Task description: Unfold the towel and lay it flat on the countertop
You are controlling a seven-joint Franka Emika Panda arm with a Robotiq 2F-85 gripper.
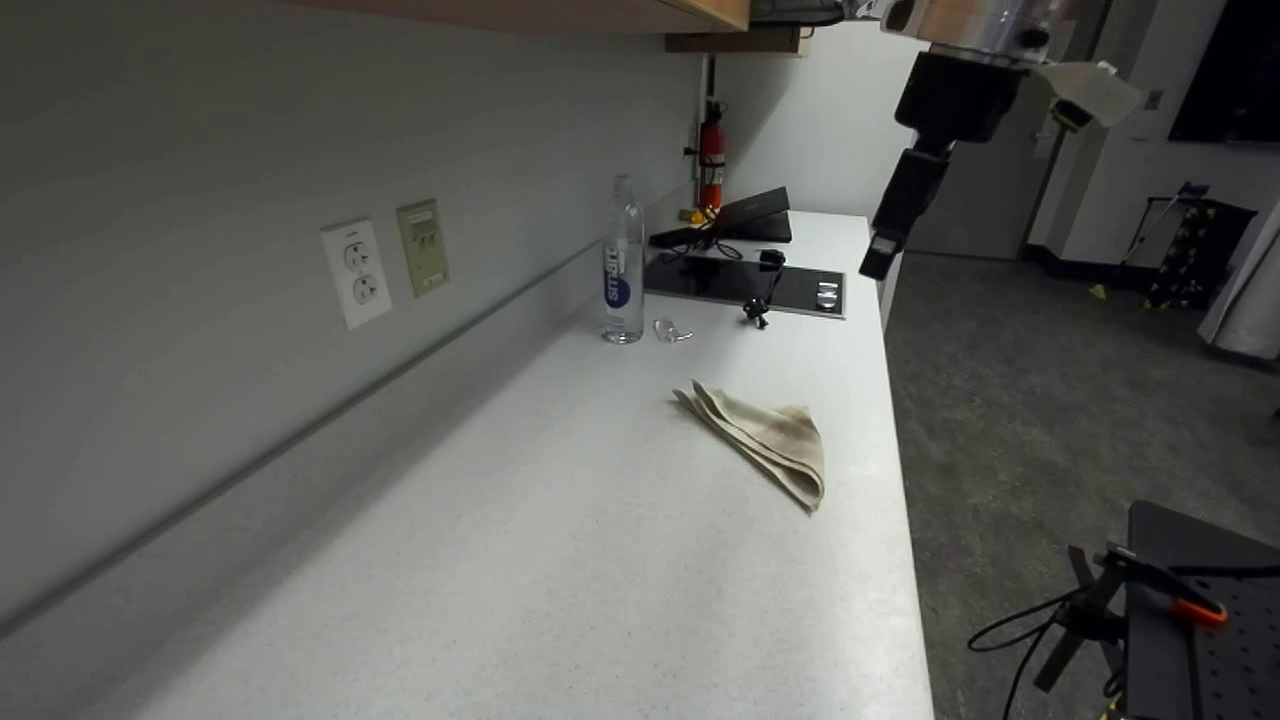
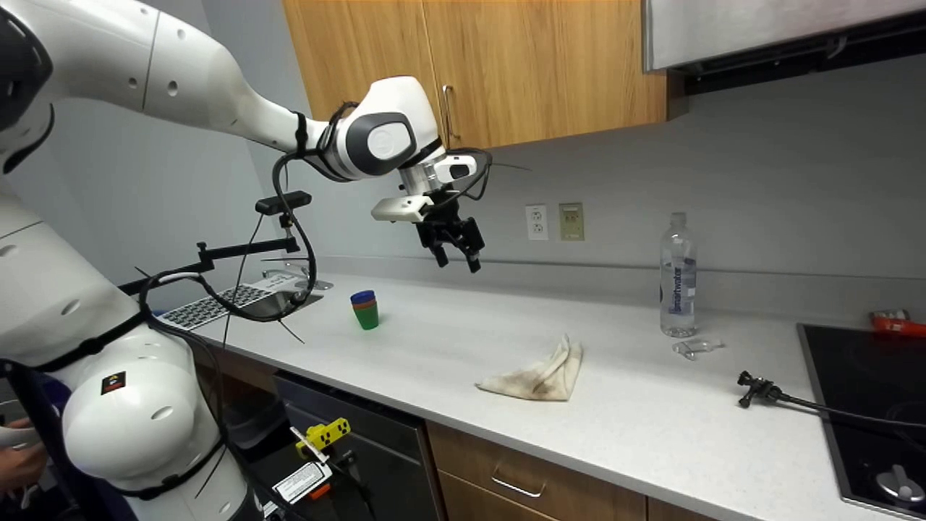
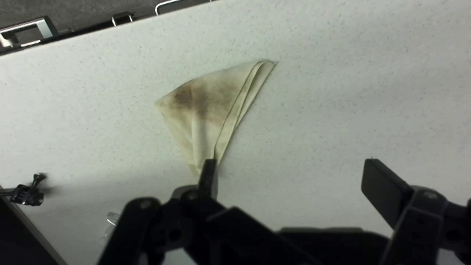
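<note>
The towel [image 2: 535, 380] lies folded on the white counter [image 1: 560, 570], near the front edge, in the shape of a rough triangle with brown stains on top. Its layers cover each other, so one cannot count them. In the wrist view, its narrow end goes behind one of the fingers [image 3: 386, 187], and this corner is hidden there.

The gripper [image 2: 458, 263] hangs in the air above the counter, well apart from the towel. Its jaws stand wide apart and are empty; between the fingertips one sees only the counter. In an exterior view, the gripper [image 1: 880, 258] shows from its side, and from there the gap cannot be judged. The arm [image 2: 195, 79] is cut off by the border in both exterior views.

A clear bottle [image 2: 678, 286] stands upright near the wall. Just beside it lies a small clear thing [image 1: 670, 331]; what it is, is hard to make out. The cups [image 2: 366, 312] stand one inside another, so of the upper ones only a band shows. In the same view, the cooktop [image 2: 861, 358] is cut by the right border. Farther along the counter, some dark things [image 1: 762, 213] run together and are difficult to separate.
</note>
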